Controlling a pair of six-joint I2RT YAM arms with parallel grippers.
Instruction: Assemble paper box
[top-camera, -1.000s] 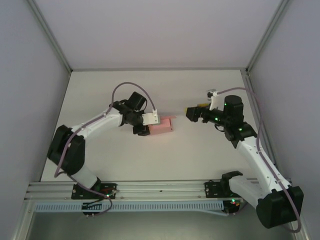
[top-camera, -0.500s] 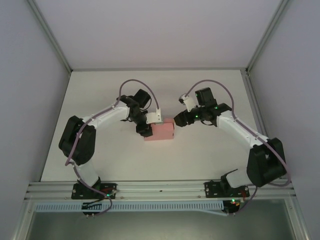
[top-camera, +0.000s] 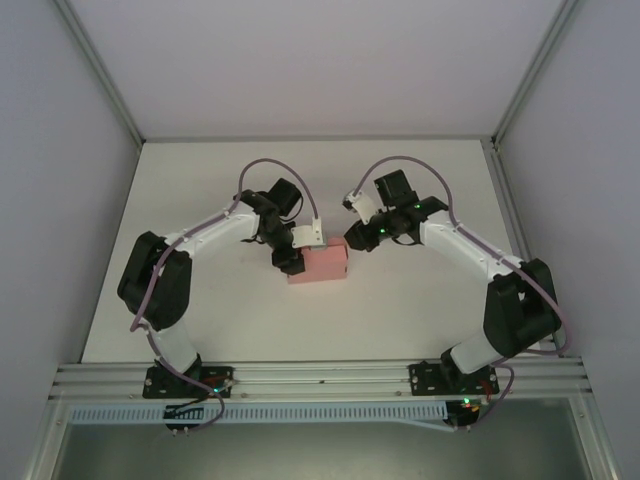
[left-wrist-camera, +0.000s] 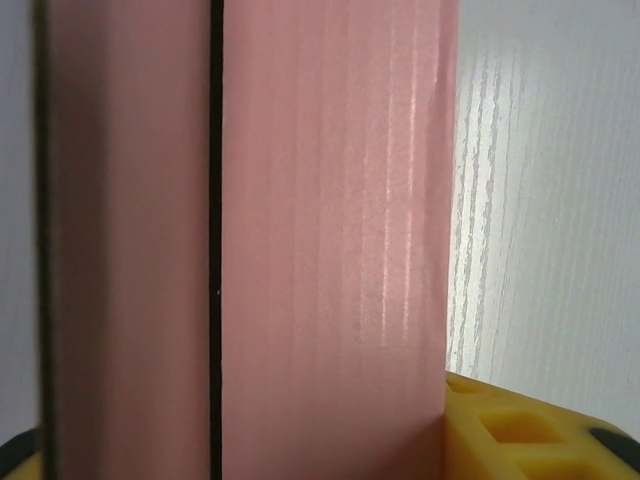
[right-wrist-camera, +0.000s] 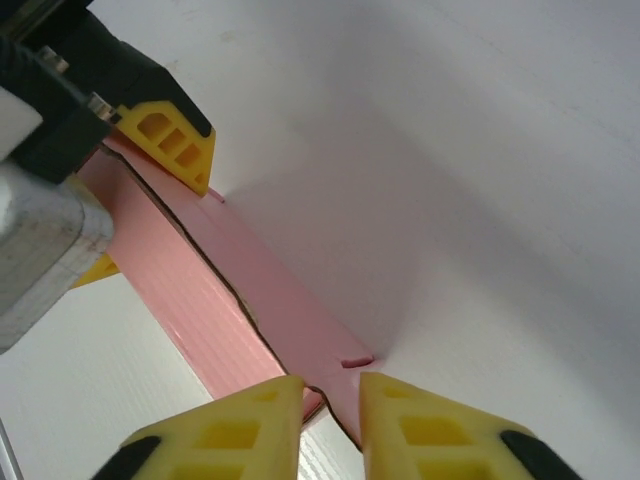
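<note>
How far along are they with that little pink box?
Done: the paper box already has its folded rectangular shape. In hand: the left gripper clamps one end, while the right gripper has its fingers either side of a loose end flap. Left: tucking that flap shut, it seems.

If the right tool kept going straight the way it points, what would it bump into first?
The pink paper box. One end of it sits right between the right tool's fingers, so there is hardly any gap left. I can't tell whether the fingers are pinching the card yet.
</note>
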